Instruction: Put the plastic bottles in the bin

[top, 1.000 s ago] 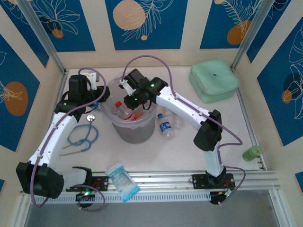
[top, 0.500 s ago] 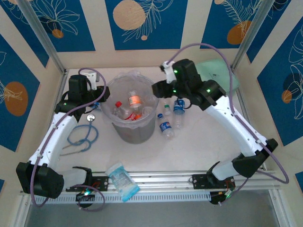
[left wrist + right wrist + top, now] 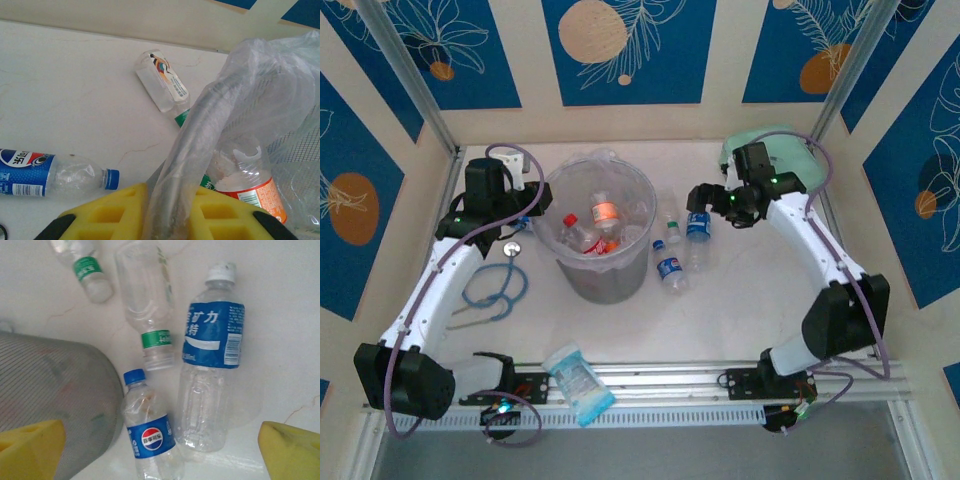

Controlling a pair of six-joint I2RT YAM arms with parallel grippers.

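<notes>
Swinging off the bin, over which it hung a second ago, the right arm has come out toward the far right corner of the desk, and its right claw now hangs over the bottles right of the bin. An orange-label bottle that we did not see in the bin a second ago lies inside it now, beside a red-cap bottle. The left arm has not shifted.

Four bottles lie close together just right of the bin, and we find little room there: the bin wall on one side, the green case in the far right corner on the other. From those bottles to the near edge the desk is bare; a packet lies at the near edge.

The right arm's elbow stands near the right edge, forearm reaching far, wrist turned toward the bin. Its claw is spread wide and grips nothing. Below it lie a blue-capped Pepsi bottle just beside the bin wall, a blue-label bottle with white cap, white Chinese characters and a barcode, a green-band bottle and a green-label bottle.

The left arm bends along the left edge; the left claw is closed on the bin's bag-covered rim, yellow pads on either side. Past it the Pepsi bottle lies on the desk, logo readable.
</notes>
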